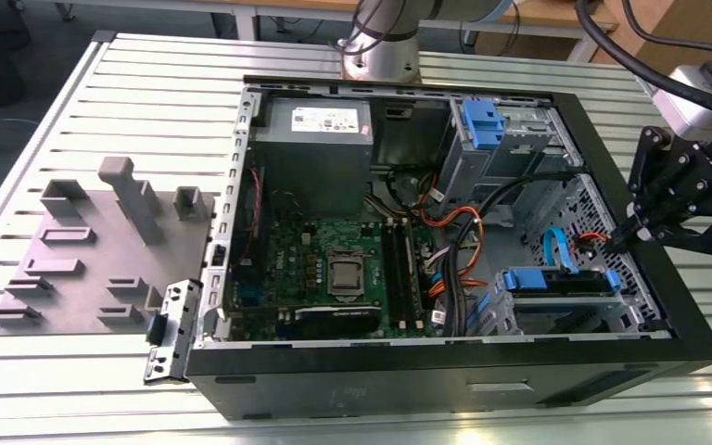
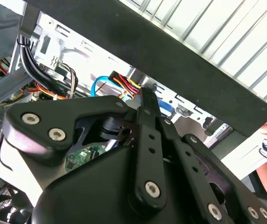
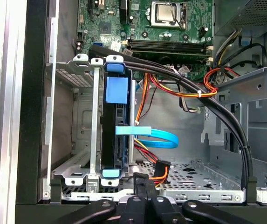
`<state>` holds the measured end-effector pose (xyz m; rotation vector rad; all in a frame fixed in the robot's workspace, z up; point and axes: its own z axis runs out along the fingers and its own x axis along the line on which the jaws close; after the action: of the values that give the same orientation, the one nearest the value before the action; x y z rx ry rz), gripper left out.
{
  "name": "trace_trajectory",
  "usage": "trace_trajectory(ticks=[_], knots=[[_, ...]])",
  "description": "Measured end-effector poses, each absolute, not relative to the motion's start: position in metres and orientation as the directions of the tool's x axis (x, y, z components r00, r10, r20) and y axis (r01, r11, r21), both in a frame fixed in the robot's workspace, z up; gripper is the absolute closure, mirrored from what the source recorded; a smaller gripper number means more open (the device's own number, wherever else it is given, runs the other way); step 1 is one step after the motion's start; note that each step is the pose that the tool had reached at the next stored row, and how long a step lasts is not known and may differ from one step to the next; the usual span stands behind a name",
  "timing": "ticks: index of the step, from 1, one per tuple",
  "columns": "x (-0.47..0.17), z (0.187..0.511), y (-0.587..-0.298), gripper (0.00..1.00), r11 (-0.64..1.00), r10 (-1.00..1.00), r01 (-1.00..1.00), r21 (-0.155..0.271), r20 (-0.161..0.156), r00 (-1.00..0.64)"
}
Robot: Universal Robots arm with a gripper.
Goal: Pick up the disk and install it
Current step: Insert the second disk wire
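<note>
One gripper (image 1: 614, 243) by case (image 1: 455, 371) wall; disk (image 3: 116, 133) seated in bay.

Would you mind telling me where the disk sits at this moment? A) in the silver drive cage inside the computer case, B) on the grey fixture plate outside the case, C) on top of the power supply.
A: the disk, with its blue rails, stands in the silver drive cage inside the computer case.
</note>
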<state>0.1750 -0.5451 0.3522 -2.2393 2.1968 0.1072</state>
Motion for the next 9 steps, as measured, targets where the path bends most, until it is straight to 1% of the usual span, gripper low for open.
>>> trace_trajectory(ticks=[7,9], knots=[[0.1747,0.3523,-0.5453,0.89,-0.020,-0.999,-0.999,0.045,-0.050,0.018],[0.1724,0.3525,-0.5458,0.89,-0.020,-0.999,-0.999,0.039,-0.050,0.018]])
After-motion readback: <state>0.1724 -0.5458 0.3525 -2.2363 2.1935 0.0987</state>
